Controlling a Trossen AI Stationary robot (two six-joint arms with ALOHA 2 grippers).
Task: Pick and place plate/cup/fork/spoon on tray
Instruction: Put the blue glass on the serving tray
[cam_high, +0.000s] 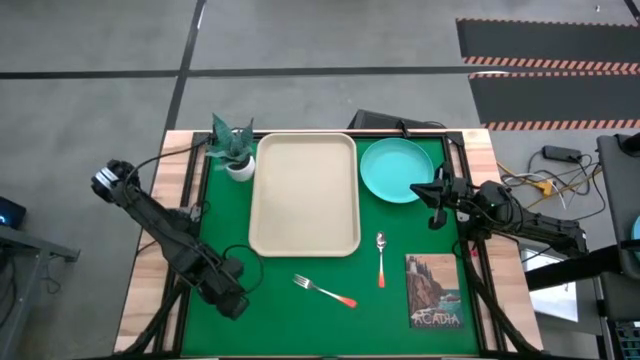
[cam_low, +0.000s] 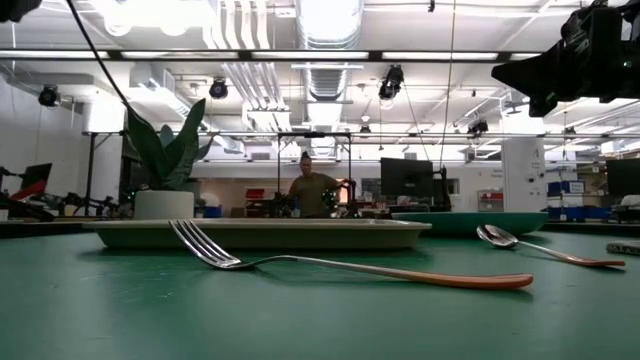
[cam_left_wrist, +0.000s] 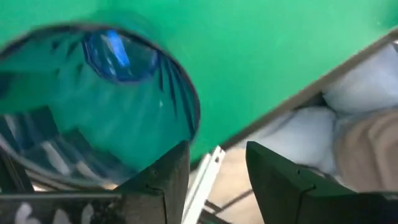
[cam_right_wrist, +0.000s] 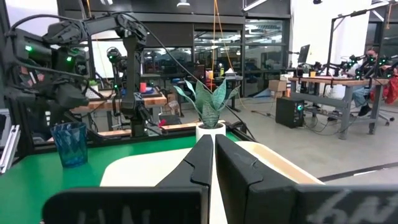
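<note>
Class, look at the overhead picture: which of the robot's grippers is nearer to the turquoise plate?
The right. The right gripper sits at the plate's edge, on the table's right side. The left gripper is far off at the mat's near-left corner, beyond the tray.

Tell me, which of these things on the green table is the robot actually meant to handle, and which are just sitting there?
For the job: tray, plate, fork, spoon, cup.

Just lying about: potted plant, Acadia book.

The left gripper is by the cup; the right gripper hangs beside the plate.
</note>
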